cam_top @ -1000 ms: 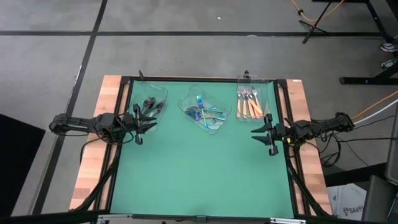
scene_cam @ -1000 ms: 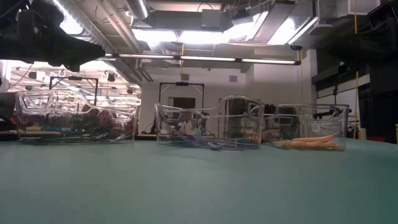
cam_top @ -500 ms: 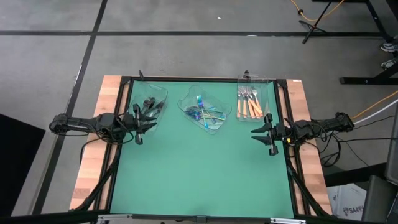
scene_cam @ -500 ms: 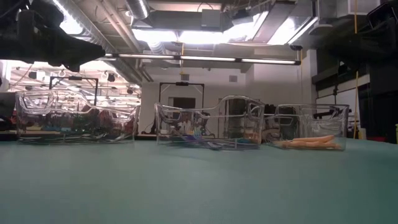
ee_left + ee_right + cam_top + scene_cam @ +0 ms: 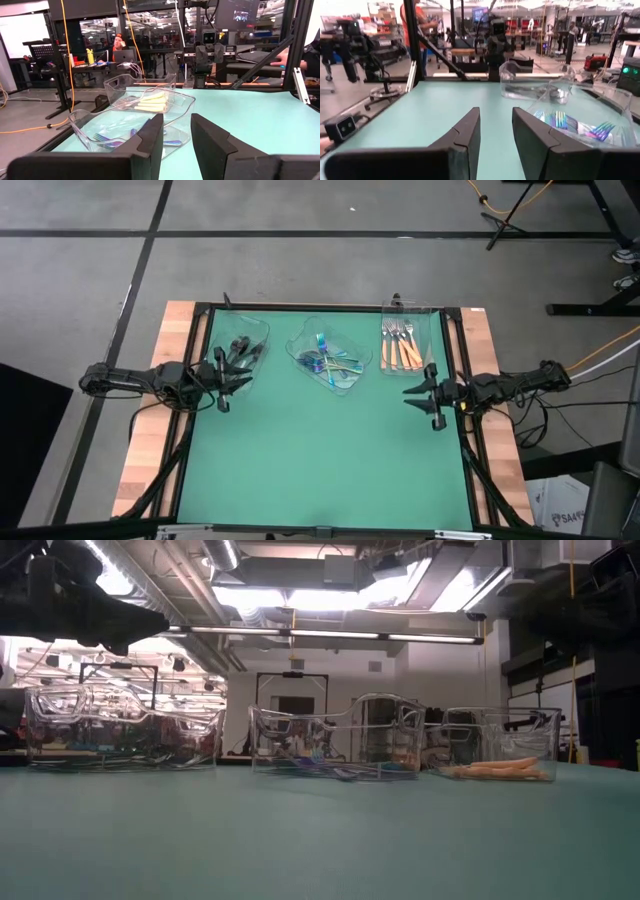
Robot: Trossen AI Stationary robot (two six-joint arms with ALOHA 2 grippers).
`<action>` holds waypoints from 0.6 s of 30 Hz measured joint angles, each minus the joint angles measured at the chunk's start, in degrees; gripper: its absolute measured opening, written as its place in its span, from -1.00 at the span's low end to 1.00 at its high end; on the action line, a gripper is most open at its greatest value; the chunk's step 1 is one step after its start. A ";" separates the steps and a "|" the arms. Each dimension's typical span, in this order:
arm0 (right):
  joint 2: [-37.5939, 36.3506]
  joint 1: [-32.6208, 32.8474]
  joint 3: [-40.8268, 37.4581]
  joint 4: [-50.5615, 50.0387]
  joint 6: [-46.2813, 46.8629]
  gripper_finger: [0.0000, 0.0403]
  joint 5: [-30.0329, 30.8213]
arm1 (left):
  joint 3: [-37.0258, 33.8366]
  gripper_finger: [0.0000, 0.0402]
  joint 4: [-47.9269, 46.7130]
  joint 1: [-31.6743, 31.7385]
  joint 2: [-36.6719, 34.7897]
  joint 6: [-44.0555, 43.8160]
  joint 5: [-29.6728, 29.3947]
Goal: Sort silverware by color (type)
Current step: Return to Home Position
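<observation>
High view: three clear trays stand in a row along the far edge of the green mat [image 5: 320,460]. The left tray [image 5: 258,328] holds the black spoons [image 5: 238,352], the middle tray [image 5: 300,340] the blue-purple forks [image 5: 325,363], and the right tray [image 5: 432,330] the orange-handled forks [image 5: 400,352]. The left gripper [image 5: 228,383] hangs at the mat's left edge just beside the left tray. The right gripper [image 5: 415,393] hangs at the right edge near the right tray. Open mat lies between them and runs to the near edge, and a wooden border [image 5: 150,430] flanks the mat. Low view: the trays stand apart from one another on the far mat. Only the orange handles are plainly readable through the walls. A dark arm [image 5: 80,600] crosses above the left tray. Left wrist view: the fingers [image 5: 150,137] stand parted by a moderate gap with nothing between them. Ahead lie the middle and right trays, with the other arm across the mat. Right wrist view: its fingers [image 5: 465,132] are likewise parted and hold nothing. Here the blue-purple forks show close by, and the left tray farther off.
</observation>
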 joint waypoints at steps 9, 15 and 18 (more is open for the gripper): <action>2.36 0.00 -0.02 -0.04 0.00 -0.47 -0.20 | 0.00 -0.54 0.00 0.00 0.00 0.01 -0.01; 2.36 0.00 -0.02 -0.04 0.00 -0.47 -0.11 | 0.00 -0.54 0.00 0.00 0.00 0.01 0.00; 2.36 0.00 -0.02 -0.04 0.00 -0.47 -0.07 | 0.00 -0.54 0.00 0.02 0.00 0.01 -0.02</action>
